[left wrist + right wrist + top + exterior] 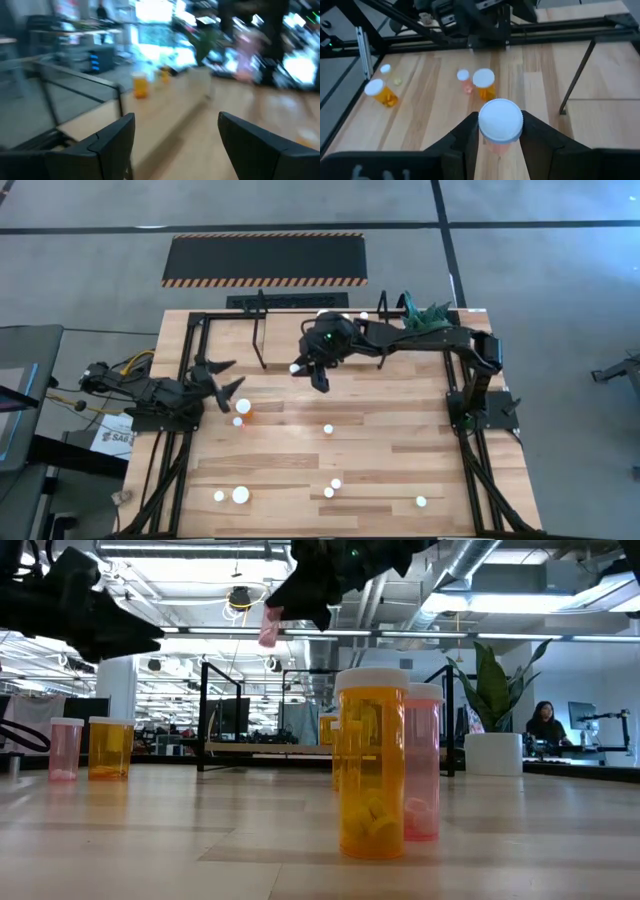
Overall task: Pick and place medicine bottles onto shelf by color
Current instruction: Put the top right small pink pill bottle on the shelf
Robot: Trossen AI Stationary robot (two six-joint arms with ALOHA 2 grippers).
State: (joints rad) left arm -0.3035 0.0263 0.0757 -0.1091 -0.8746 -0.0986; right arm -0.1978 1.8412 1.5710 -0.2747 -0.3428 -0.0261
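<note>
My right gripper (308, 372) is over the middle of the table, near the shelf (290, 332), and is shut on a small pinkish bottle with a white cap (500, 120). In the low view the bottle (269, 632) is high above the table. My left gripper (224, 380) is open and empty at the table's left side, above an orange bottle (243, 408) that stands on the table. Several more white-capped bottles stand on the table toward its near edge (241, 495). In the low view an orange bottle (372, 765) and a pink one (423, 765) stand close by. My right gripper pinches the pinkish bottle between its two fingers at the sides of the white cap (485, 131). The fingers come from above, slanting down. The cap faces back toward the wrist, and the pink body (268, 635) sticks out below the fingertips, slightly tilted. The bottle is lifted clear of the table.
The shelf's black rod posts (260, 330) stand upright just beyond my right gripper. A potted green plant (428, 315) stands at the far right corner. A black mat with hazard-striped edges (265, 258) lies on the floor beyond the table. A person (545, 725) sits far off in the room.
</note>
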